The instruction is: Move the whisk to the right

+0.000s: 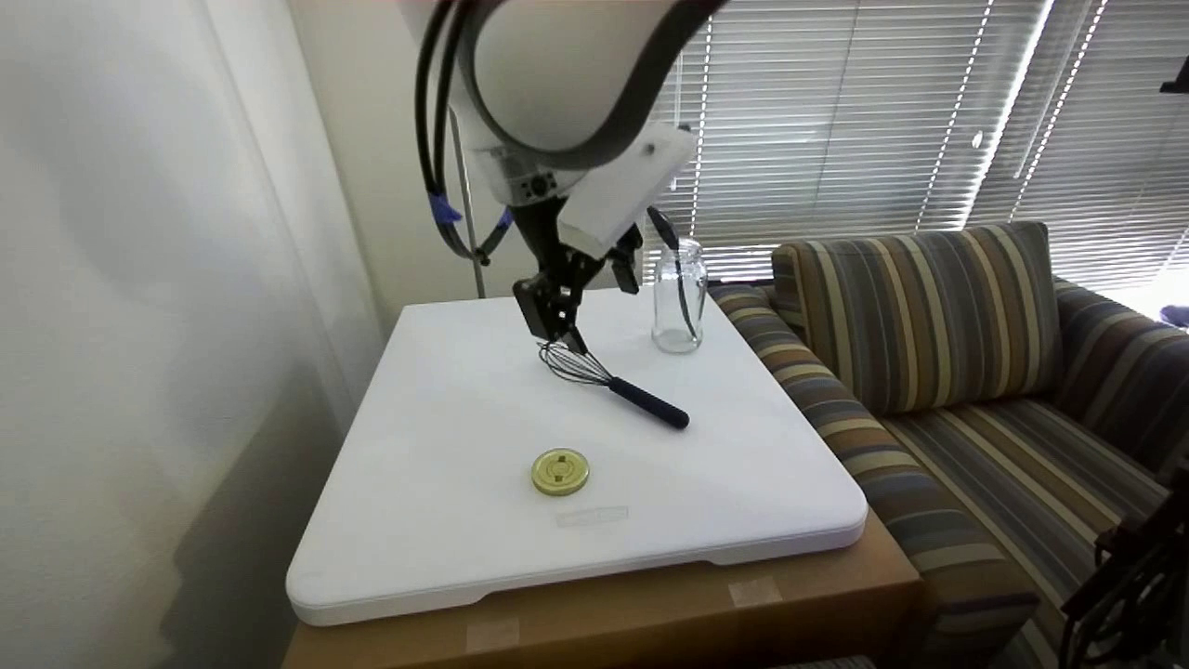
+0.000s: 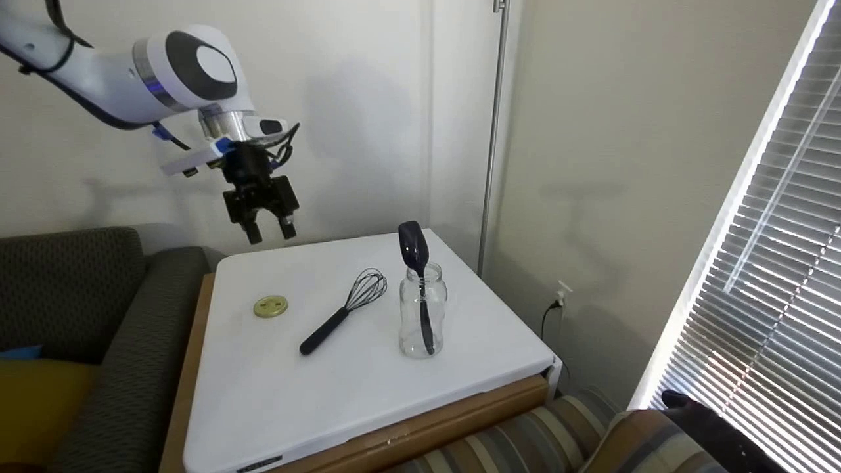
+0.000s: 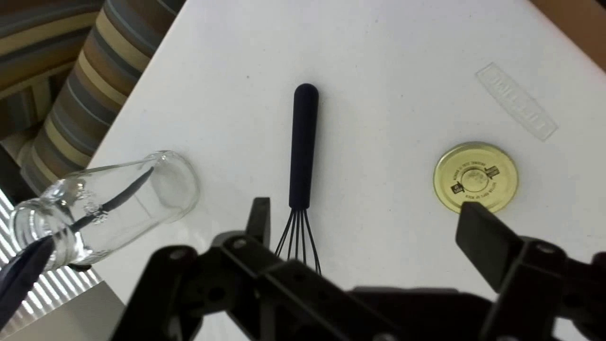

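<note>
The whisk lies flat on the white table, with its black handle and grey wire head showing in both exterior views (image 1: 649, 403) (image 2: 324, 331). In the wrist view the whisk (image 3: 303, 147) has its handle pointing up the picture, and the gripper hides the lower part of its wire head. My gripper is open and empty, above the table and apart from the whisk, in both exterior views (image 1: 602, 314) (image 2: 271, 232). In the wrist view the gripper (image 3: 364, 220) has its fingers wide apart, with the whisk seen closer to the left finger.
A clear glass jar (image 1: 665, 311) (image 2: 410, 328) (image 3: 120, 208) with a dark utensil stands near a table edge. A yellowish lid (image 1: 560, 472) (image 2: 270, 306) (image 3: 476, 175) lies on the table (image 1: 399, 530) (image 2: 243, 414). A striped sofa (image 1: 915, 325) stands beside it.
</note>
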You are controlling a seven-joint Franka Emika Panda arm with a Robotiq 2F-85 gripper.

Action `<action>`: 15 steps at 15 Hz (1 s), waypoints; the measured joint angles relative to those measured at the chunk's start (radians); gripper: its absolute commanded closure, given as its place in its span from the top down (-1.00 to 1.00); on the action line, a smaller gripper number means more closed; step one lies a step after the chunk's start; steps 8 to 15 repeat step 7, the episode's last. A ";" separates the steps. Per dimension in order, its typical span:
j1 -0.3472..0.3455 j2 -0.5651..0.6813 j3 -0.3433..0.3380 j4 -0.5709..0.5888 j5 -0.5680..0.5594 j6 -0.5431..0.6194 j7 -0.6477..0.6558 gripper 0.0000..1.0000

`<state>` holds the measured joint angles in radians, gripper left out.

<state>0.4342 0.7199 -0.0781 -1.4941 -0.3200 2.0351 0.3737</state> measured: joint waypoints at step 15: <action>0.013 -0.071 0.015 0.002 -0.022 -0.109 0.026 1.00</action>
